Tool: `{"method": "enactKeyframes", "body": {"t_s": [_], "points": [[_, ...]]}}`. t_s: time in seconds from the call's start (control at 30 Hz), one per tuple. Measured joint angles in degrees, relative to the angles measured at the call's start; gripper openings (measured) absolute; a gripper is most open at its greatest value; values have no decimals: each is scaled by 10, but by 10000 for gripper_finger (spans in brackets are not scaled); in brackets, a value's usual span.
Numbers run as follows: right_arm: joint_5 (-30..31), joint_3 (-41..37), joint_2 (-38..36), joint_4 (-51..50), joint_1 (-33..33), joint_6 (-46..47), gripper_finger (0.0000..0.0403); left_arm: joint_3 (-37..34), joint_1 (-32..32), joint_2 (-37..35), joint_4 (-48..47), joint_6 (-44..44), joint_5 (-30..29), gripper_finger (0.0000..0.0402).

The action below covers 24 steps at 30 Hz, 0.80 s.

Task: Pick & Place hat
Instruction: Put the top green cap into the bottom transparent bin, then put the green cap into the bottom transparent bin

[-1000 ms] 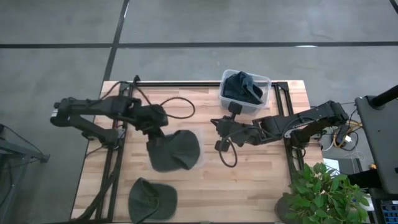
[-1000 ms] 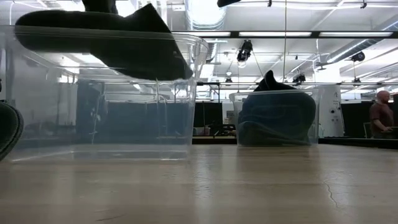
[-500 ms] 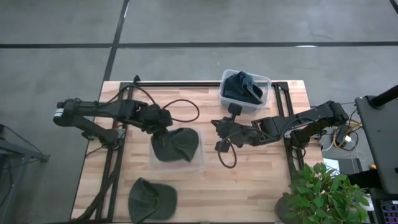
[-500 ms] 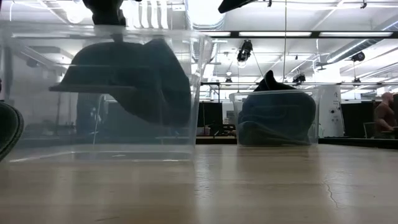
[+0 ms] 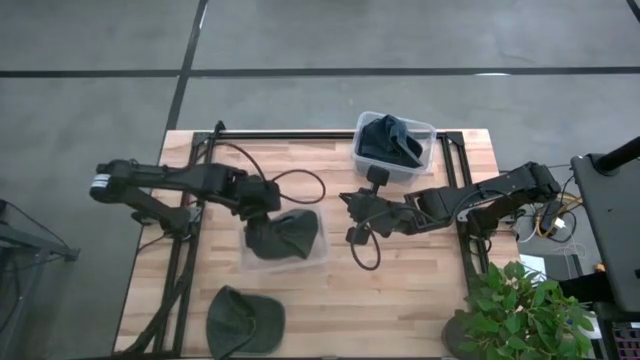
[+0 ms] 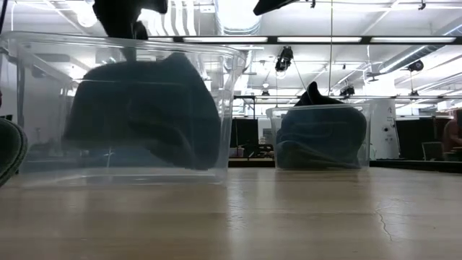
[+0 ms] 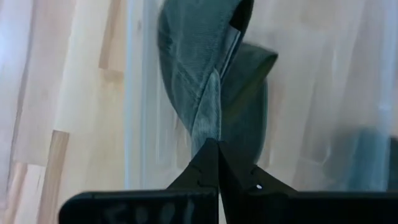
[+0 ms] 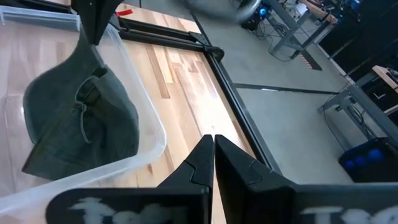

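The dark green hat point(image 5: 283, 236) hangs inside a clear plastic bin point(image 5: 318, 258) near the middle of the bench point(image 5: 400, 290), its crown low in the bin while one edge is pinched above. In the left wrist view the hat point(image 7: 205, 74) stretches straight out ahead of the fingers, a fold of its fabric caught between the two closed tips. The left gripper point(image 5: 262, 204) holds it from just over the bin's rim, and in the low view the hat point(image 6: 144, 115) fills most of the bin point(image 6: 227, 108), with the gripper point(image 6: 128, 18) directly above it.

The right gripper point(image 5: 352, 214) waits beside the bin, just off the side away from the left arm, its fingers point(image 8: 205, 155) pressed together on nothing. Off to the left of those fingers, the right wrist view shows the hat point(image 8: 81, 118) hanging from the left gripper inside the bin.

A second hat point(image 5: 245, 318) lies flat on the bench near its front edge, well apart from both grippers. A smaller clear tub point(image 5: 428, 135) holding dark blue cloth point(image 5: 390, 140) sits at the far edge, beyond the right gripper. A potted plant point(image 5: 525, 310) stands off the bench's corner.
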Motion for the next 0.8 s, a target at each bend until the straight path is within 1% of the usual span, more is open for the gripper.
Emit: {"method": "enactKeyframes", "body": {"t_s": [0.2, 0.23, 0.33, 0.37, 0.53, 0.63, 0.73, 0.8], "points": [[0, -4, 0, 0, 0, 0, 9, -43, 1, 12, 7, 20, -2, 0], [0, -4, 0, 0, 0, 0, 9, -46, 1, 14, 8, 15, -10, 0], [-1, -5, 0, 1, 0, 0, 9, -51, 1, 19, 7, -22, -66, 0], [-2, -5, 0, 1, 0, 0, 9, -51, 1, 20, 7, -27, -76, 0], [-3, -8, 0, 2, 0, 6, 9, -49, 2, 18, 9, -10, -81, 5], [-3, -10, 0, 2, 0, 11, 9, -45, 5, 15, 10, 9, -99, 27], [-3, -11, 0, 2, 0, 14, 9, -35, 8, 15, 9, 11, -124, 60], [-4, -11, 0, 2, 0, 15, 9, -25, 7, 14, 7, 11, -128, 81]]}}
